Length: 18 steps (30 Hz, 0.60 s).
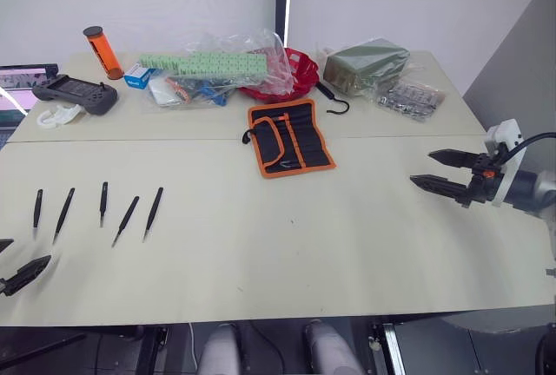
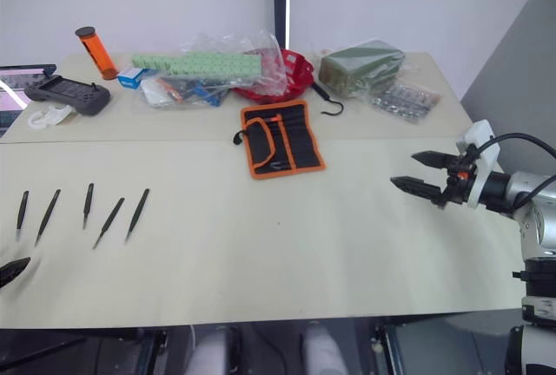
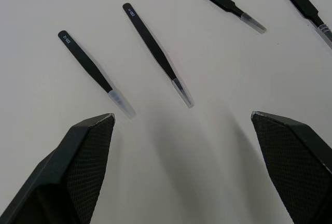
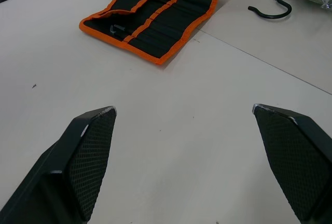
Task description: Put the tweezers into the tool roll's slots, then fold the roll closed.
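1. The five tweezers (image 1: 95,211) are seen lying in a loose row on the pale bench (image 1: 287,253) at the lower left of the left eye frame, each apart from its neighbours.
2. The left tool (image 1: 10,264) is placed at the lower left edge of the frame, just below the row and nearest the two leftmost pieces. Its fingers (image 3: 78,167) are spread wide and nothing is held between them; in the left wrist view, two tweezers are shown just ahead of the fingertips, untouched.
3. The tool roll (image 1: 290,138) is laid open and flat on the bench just above frame centre, its orange trim facing up and its slots (image 4: 155,19) exposed as rows across the inner face. Small items are seen tucked in some slots; what they are cannot be told.
4. The right tool (image 1: 443,173) is held at the right of the frame, well apart from the roll and pointed toward it. Its fingers (image 4: 85,156) are wide apart and empty.
5. Behind the roll, along the upper part of the frame, an orange tube (image 1: 102,52), a black handheld controller (image 1: 76,94), a clear bag of green blocks (image 1: 217,67), a black hook (image 1: 332,100) and a dark green bag (image 1: 365,64) are arranged.
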Each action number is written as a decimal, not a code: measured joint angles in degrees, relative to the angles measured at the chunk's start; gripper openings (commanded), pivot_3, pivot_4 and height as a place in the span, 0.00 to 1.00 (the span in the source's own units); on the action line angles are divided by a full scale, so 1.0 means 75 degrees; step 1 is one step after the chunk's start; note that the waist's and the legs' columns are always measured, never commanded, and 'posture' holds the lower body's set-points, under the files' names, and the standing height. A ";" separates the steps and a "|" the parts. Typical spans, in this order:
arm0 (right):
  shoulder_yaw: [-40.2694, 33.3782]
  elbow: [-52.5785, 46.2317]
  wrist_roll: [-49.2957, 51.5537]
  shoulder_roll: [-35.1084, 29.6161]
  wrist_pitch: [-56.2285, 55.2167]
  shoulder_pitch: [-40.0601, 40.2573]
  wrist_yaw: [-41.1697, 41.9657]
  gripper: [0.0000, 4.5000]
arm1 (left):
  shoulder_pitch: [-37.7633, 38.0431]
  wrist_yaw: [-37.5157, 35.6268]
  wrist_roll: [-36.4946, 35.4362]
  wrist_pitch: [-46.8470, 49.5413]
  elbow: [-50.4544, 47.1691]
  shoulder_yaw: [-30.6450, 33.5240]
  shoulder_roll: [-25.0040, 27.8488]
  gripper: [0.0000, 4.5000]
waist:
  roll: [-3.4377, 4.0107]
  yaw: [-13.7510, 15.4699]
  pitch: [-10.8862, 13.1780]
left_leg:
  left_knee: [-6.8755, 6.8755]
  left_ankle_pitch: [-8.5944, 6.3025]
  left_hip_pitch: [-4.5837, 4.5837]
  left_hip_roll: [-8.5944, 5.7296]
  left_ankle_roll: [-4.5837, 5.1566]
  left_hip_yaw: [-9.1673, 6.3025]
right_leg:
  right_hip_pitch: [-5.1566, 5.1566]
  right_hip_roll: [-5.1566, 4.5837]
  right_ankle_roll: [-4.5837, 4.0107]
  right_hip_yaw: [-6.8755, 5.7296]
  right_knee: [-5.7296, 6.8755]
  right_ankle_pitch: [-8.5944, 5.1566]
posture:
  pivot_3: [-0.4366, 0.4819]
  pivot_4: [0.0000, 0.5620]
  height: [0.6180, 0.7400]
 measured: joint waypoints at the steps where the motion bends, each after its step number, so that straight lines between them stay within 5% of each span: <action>1: 0.0000 0.0000 0.0000 0.0000 0.0000 0.0000 0.0000 1.00 | 0.0000 0.0000 0.0000 0.0000 0.0000 0.0000 0.0000 1.00 | 0.0000 0.0001 0.0000 | 0.0000 0.0000 0.0000 0.0000 0.0000 0.0000 | 0.0000 0.0000 0.0000 0.0000 0.0000 0.0000 | 0.48 0.27 0.99; 11: -0.0103 -0.1581 0.0603 0.1034 0.1557 0.0176 -0.1417 1.00 | -0.0685 0.0093 -0.1987 0.3181 -0.4083 -0.0010 -0.0453 1.00 | -0.0001 0.0029 -0.0001 | 0.0039 0.0000 -0.0041 -0.0002 0.0000 -0.0054 | -0.0001 0.0003 0.0003 -0.0029 0.0012 0.0002 | 0.48 0.27 0.99; 18: 0.0054 -0.4008 0.1040 0.2228 0.2735 0.0786 -0.3361 1.00 | -0.1551 0.1520 -0.2528 0.5006 -0.7109 -0.1525 -0.1080 1.00 | -0.0001 0.0019 -0.0002 | 0.0093 -0.0016 -0.0073 -0.0008 0.0009 -0.0111 | 0.0007 0.0010 0.0014 -0.0049 0.0026 0.0008 | 0.48 0.27 0.99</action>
